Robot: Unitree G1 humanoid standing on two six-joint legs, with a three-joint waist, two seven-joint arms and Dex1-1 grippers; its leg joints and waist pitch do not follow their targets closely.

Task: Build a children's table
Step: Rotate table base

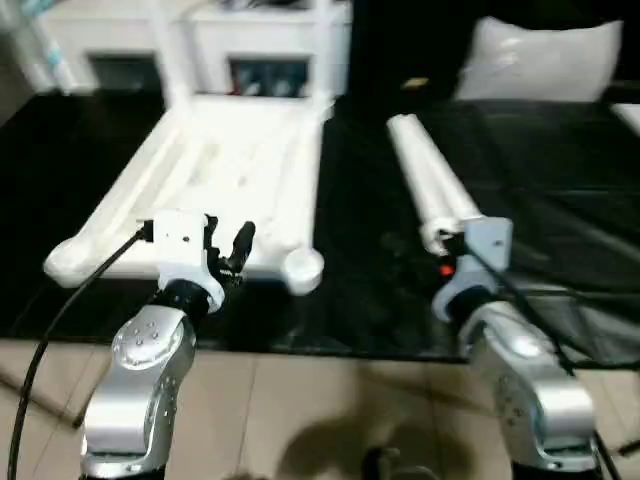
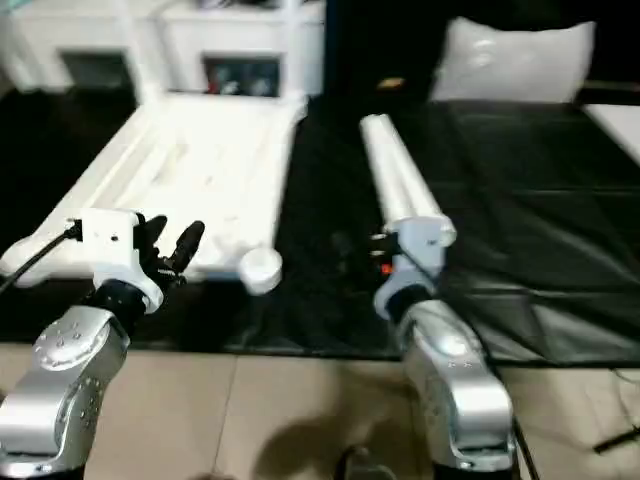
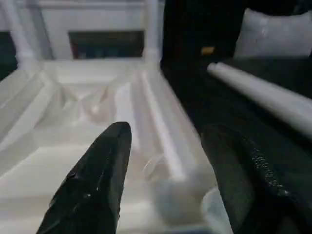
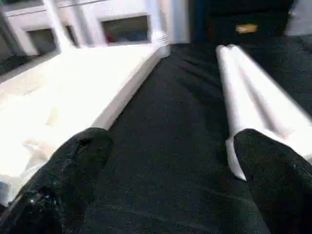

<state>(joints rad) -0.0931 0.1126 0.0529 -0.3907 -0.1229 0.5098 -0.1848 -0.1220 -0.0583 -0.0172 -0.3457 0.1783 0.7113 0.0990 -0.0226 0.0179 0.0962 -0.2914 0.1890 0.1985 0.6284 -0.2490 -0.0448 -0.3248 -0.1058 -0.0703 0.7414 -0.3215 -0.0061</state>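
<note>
The white tabletop (image 1: 225,165) lies underside up on a black mat, its ribs showing. Two legs (image 1: 322,45) stand upright in its far corners. The near corner sockets (image 1: 303,268) hold nothing. Two more white legs (image 1: 430,175) lie side by side on the mat to the right. My left gripper (image 1: 228,238) hovers open over the tabletop's near edge, close to the near right socket (image 3: 187,195), with nothing between its fingers (image 3: 92,185). My right gripper (image 4: 170,161) stands wide open just before the near ends of the lying legs (image 4: 243,92), one finger (image 4: 278,180) beside them.
A white cabinet (image 1: 250,50) with dark openings stands behind the tabletop. A white cushion-like bag (image 1: 545,60) sits at the back right. The black mat (image 1: 360,250) ends at a tiled floor (image 1: 330,410) near me. A black cable (image 1: 60,320) hangs from my left wrist.
</note>
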